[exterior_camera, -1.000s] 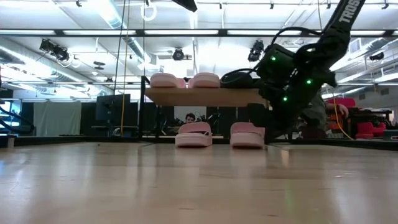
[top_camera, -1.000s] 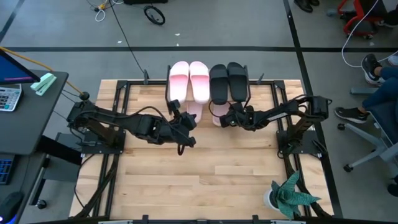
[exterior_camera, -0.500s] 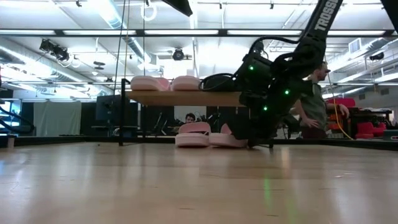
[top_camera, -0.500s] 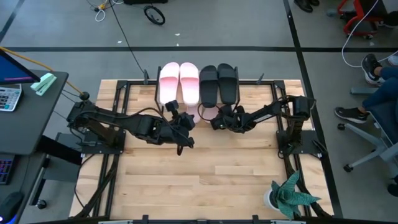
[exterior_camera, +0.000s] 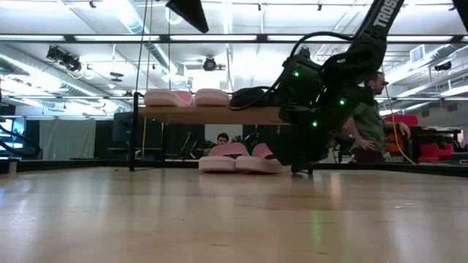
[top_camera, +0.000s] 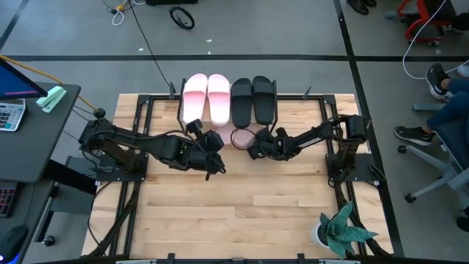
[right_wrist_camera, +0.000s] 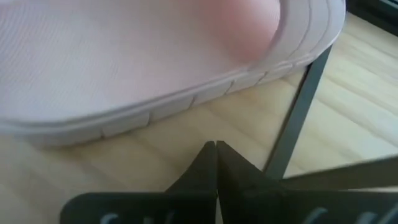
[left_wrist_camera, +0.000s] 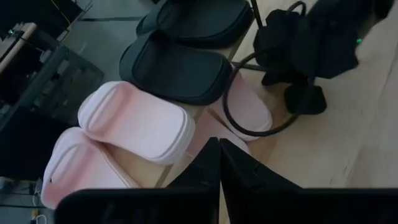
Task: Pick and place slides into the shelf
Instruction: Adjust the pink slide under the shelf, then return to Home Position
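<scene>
Four foam slide sandals are sitting side by side on the light wooden top board of the small black-framed shelf [top_camera: 229,126] at the far edge of the wooden tabletop [top_camera: 242,213]: a pair of light pink slides [top_camera: 207,98] toward the left and a pair of black slides [top_camera: 253,100] toward the right, their far ends overhanging the table's far edge in the high view. Two more light pink slides [exterior_camera: 235,157] are lying on the tabletop beneath the board, touching each other in the low view; from above, only parts of both pink slides are showing past the board's near edge, one ringed by a loop of dark cable.

The right gripper [top_camera: 253,149] is reaching in low at the shelf's near edge, just beside that lower slide. Its wrist camera is looking at a pink foam sole [right_wrist_camera: 155,56] filling the frame, with a thin black frame leg [right_wrist_camera: 298,112] standing on the wood beside it, and its two dark fingers [right_wrist_camera: 211,168] are pressed together with nothing between them.

The left gripper [top_camera: 214,141] is hovering over the tabletop near the shelf's near-left corner. Its fingers [left_wrist_camera: 214,165] are likewise pressed together and empty, pointing toward the pink pair on the board.

A potted green plant [top_camera: 338,232] is standing at the table's near-right corner. In the room beyond, a person [exterior_camera: 373,117] is standing behind the right arm.
</scene>
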Motion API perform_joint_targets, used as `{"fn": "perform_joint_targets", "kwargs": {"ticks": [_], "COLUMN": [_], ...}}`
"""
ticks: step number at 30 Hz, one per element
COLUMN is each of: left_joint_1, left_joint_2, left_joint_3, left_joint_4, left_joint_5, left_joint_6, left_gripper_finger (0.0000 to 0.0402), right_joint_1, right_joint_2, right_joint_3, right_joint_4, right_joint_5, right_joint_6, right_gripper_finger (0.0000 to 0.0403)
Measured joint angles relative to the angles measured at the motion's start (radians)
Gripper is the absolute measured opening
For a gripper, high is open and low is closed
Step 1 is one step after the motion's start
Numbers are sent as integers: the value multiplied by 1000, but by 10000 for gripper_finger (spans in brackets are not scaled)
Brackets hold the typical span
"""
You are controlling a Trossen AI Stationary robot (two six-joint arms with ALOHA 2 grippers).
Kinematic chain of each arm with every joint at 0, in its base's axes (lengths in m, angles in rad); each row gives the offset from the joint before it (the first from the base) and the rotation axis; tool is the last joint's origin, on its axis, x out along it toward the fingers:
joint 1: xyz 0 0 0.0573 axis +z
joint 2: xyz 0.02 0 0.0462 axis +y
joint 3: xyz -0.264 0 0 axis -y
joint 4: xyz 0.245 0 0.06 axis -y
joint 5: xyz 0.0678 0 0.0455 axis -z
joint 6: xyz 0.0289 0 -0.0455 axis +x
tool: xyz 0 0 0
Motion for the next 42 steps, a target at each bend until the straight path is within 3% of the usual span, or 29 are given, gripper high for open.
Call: {"fn": "perform_joint_targets", "kwargs": {"ticks": [10, 15, 18, 23, 29, 33, 37, 42], "left_joint_1": [-40, -78, -113, -175, -197, -160, -129, -145], "left_joint_2": [0, 0, -5, -34, -61, -181, -307, -406], "left_joint_3": [0, 0, 0, 2, -1, 0, 1, 1], "left_joint_4": [-8, -30, -53, -79, -110, -231, -383, -494], "left_joint_5": [-3, -3, -17, -18, -3, -46, -106, -112], "left_joint_6": [-49, -66, -40, 52, -61, -305, -512, -591], "left_gripper_finger": [17, 5, 8, 30, 45, 47, 43, 34], "right_joint_1": [145, 262, 350, 510, 675, 761, 824, 859], "right_joint_2": [-9, -97, -223, -494, -814, -977, -1069, -1106], "right_joint_3": [-1, -1, -1, -1, -1, -1, -2, -2], "right_joint_4": [-12, -17, -18, -20, -71, -212, -348, -440], "right_joint_5": [69, 134, 176, 145, 85, 29, 26, 46], "right_joint_6": [16, 13, -140, -507, -526, -519, -442, -418], "right_gripper_finger": [0, 0, 6, 15, 15, 16, 16, 16]}}
